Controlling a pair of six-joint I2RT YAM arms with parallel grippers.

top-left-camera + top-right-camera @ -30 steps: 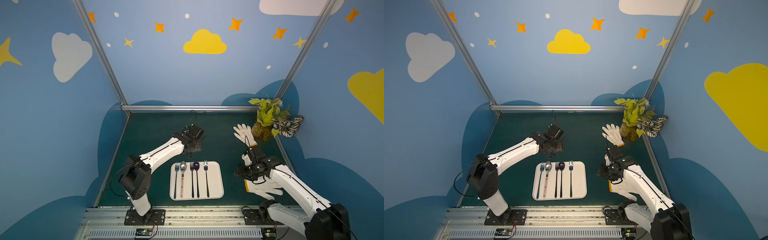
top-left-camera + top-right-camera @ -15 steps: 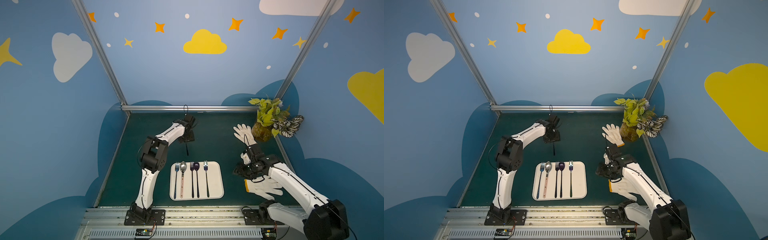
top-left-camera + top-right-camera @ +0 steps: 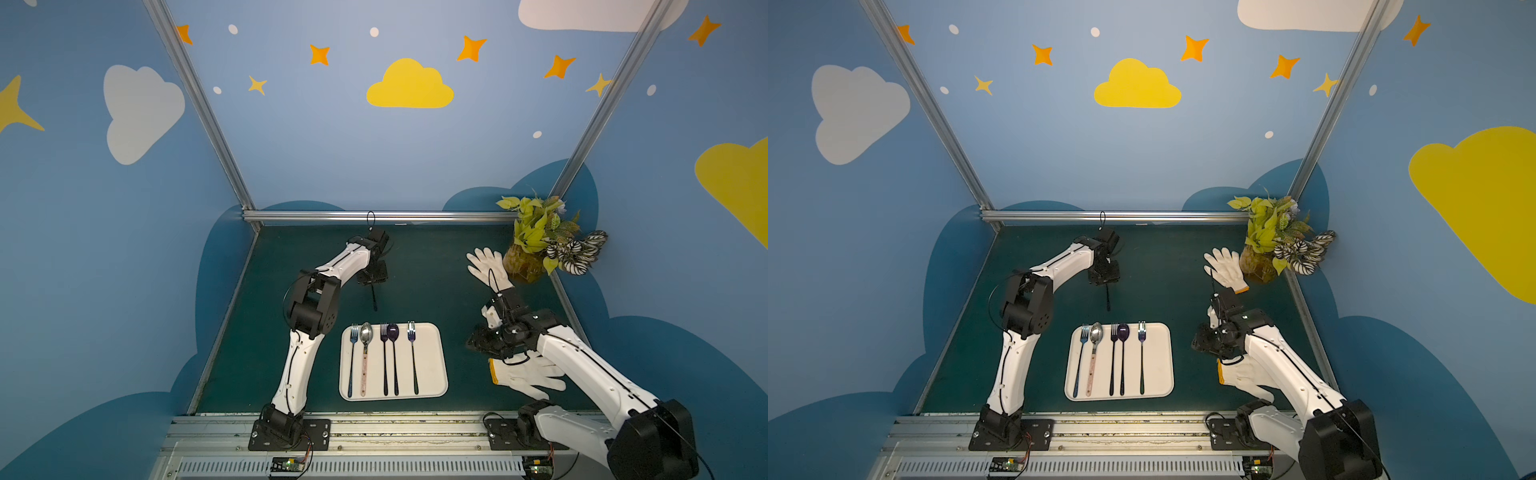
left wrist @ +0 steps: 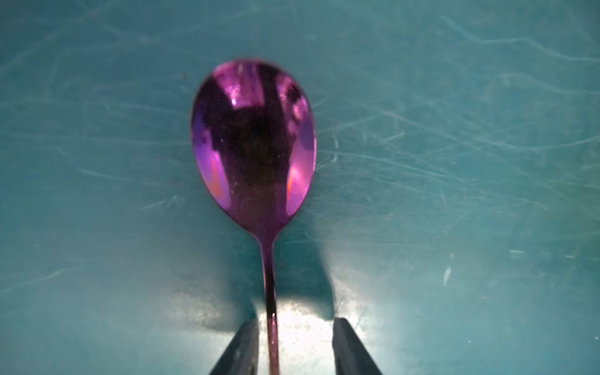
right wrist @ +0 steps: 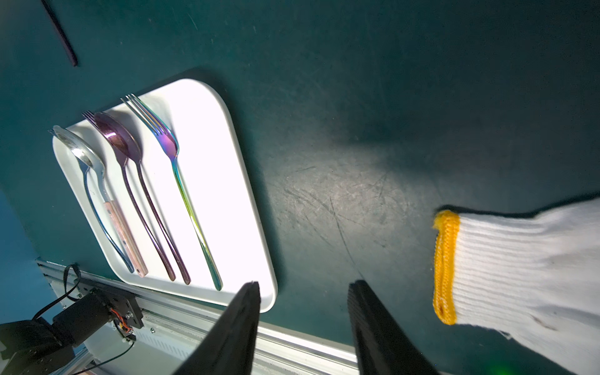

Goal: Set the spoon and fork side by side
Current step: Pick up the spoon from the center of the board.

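A purple spoon (image 4: 253, 139) lies on the green mat behind the white tray (image 3: 432, 353); its dark handle (image 3: 374, 299) points toward the tray in both top views (image 3: 1108, 300). My left gripper (image 4: 295, 324) is open and straddles the handle just below the bowl. One finger (image 4: 248, 337) is close against the handle and a gap remains at the other. On the tray an iridescent fork (image 5: 181, 181) lies alone at the right. My right gripper (image 5: 305, 285) hovers open and empty beside the tray.
The tray also holds a blue fork (image 3: 353, 357) beside a pink-handled silver spoon (image 3: 365, 353), and a dark fork beside a purple spoon (image 3: 392, 357). White gloves lie at the right (image 3: 528, 374) and back right (image 3: 486, 266), by a potted plant (image 3: 540, 245).
The left arm's elbow has swung up and its gripper has come down over the spoon on the mat, jaws narrowing. The right arm has barely moved.
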